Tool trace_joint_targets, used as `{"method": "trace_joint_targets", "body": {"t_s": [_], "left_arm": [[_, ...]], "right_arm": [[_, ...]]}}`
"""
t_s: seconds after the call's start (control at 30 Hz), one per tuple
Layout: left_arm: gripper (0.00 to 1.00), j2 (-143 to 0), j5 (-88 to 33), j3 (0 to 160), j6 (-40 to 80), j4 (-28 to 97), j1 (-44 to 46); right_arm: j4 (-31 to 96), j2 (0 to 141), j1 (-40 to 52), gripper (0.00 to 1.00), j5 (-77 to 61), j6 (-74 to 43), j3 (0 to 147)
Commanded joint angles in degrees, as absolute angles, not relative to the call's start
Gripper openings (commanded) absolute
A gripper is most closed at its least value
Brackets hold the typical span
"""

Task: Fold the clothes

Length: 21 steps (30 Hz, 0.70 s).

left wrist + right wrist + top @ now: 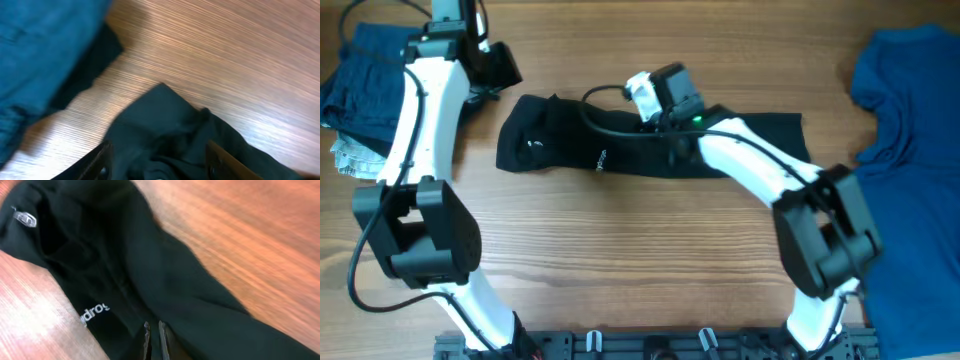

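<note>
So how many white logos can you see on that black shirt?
2 on the black shirt: a small badge near its left end, white lettering nearer its middle. Folds or the right gripper may hide more.

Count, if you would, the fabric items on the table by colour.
Black shirt: 1
Royal-blue shirt: 1
Navy pile: 1 (its separate pieces cannot be told apart)
Pale fabric under that pile: 1
Total: 4
</note>
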<state>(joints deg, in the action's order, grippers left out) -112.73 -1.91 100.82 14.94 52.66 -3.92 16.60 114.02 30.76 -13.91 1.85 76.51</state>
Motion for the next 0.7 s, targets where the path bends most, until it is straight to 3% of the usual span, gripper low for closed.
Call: {"method": "trace_joint_targets", "body": {"t_s": [0.0,0.3,0.5,0.67], "left_arm": [[0.58,-113.27,-0.34,100.73,15.27,52.51,-6.28],[0.58,-113.27,-0.36,100.73,15.46,52.73,-7.03],[0.58,-113.27,-0.36,100.71,15.46,53.56,-7.03],[0.59,-113.27,-0.36,100.71,15.46,53.58,-7.03]], "right_arm": [[15.38,116.86,32.67,0.08,-11.53,2.66,76.40],[9.34,120.25,32.73,0.07,-11.64,-3.46,76.44],[12.21,117.62,32.71,0.38,-18.09,-1.28,79.88],[14.44,118.32,32.91,0.41,-18.06,4.12,80.51]]}}
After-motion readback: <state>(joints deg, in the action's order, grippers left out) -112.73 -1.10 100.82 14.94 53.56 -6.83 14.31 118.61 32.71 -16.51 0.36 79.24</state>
